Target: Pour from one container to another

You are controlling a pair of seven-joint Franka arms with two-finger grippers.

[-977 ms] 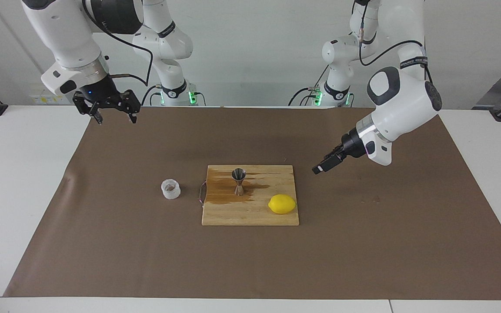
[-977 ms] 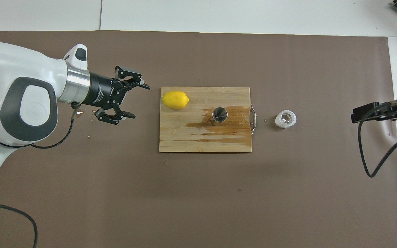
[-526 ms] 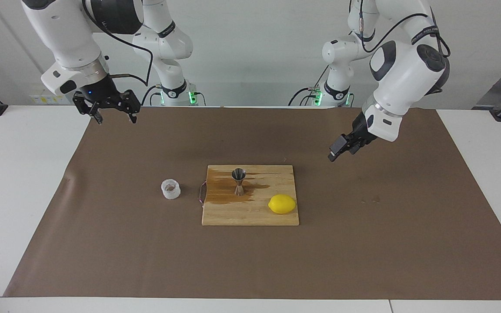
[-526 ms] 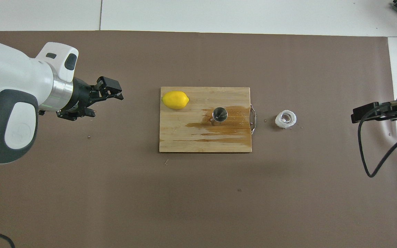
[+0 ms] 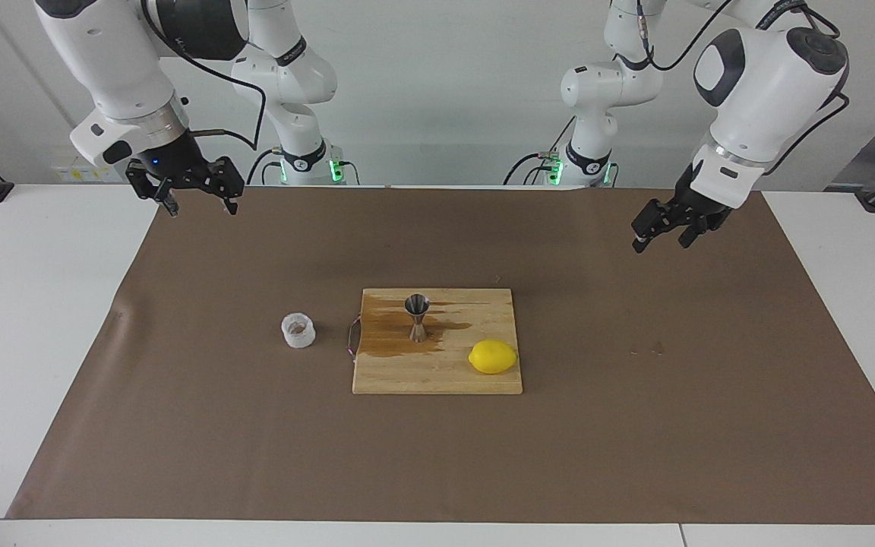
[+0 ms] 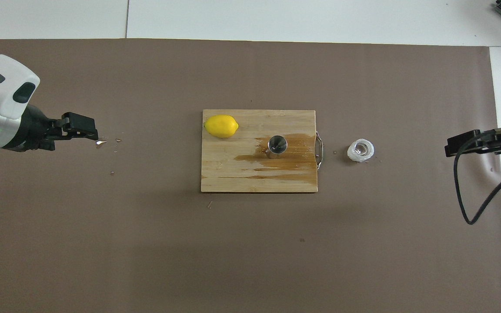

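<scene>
The left gripper point(image 5: 664, 232), open and empty, has pulled up and away from the cutting board point(image 5: 437, 376) toward its own end of the table. The right gripper point(image 5: 194, 195) waits, open and empty. Well apart from both, the steel jigger point(image 5: 417, 317) stands on a wet stain; the ribbed cup point(image 5: 298, 330) sits beside the board. The pour looks finished

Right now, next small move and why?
Probably bring the right gripper over the small ribbed whitish cup: it stands ungrasped on the brown paper beside the wooden board with the steel hourglass jigger, and both grippers hang open.
</scene>
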